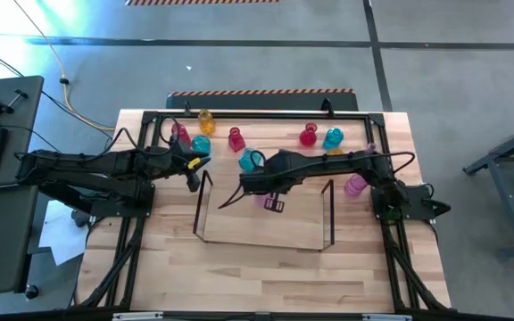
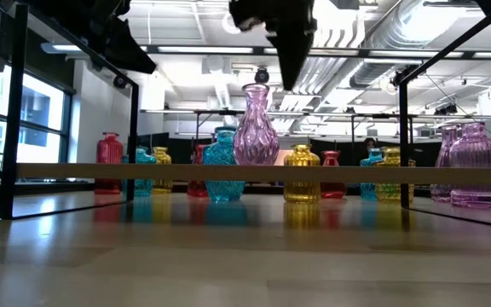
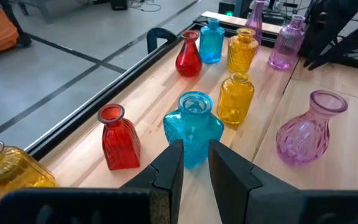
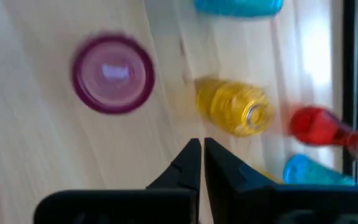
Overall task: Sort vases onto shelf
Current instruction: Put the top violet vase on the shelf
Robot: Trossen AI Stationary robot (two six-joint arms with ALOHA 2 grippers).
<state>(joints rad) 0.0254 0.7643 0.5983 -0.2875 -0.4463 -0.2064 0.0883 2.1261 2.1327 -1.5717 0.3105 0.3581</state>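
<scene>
A pink vase (image 2: 256,128) stands upright on its base on the shelf (image 1: 261,234), a low tray with dark end frames. It also shows from above in the right wrist view as a round pink vase mouth (image 4: 112,73). My right gripper (image 4: 201,163) hangs shut just above and beside it, holding nothing. My left gripper (image 3: 195,167) waits at the shelf's far left corner, its fingers a little apart, with a cyan vase (image 3: 194,127) on the table just beyond them. Red, yellow, cyan and pink vases (image 1: 236,138) stand along the table's far side.
Behind the shelf stand a yellow vase (image 4: 235,107), a red vase (image 4: 325,127) and cyan vases (image 4: 309,171). Two pink vases (image 2: 476,166) stand at the shelf's right end. The black frame (image 1: 257,114) runs around the table. The shelf's near half is bare.
</scene>
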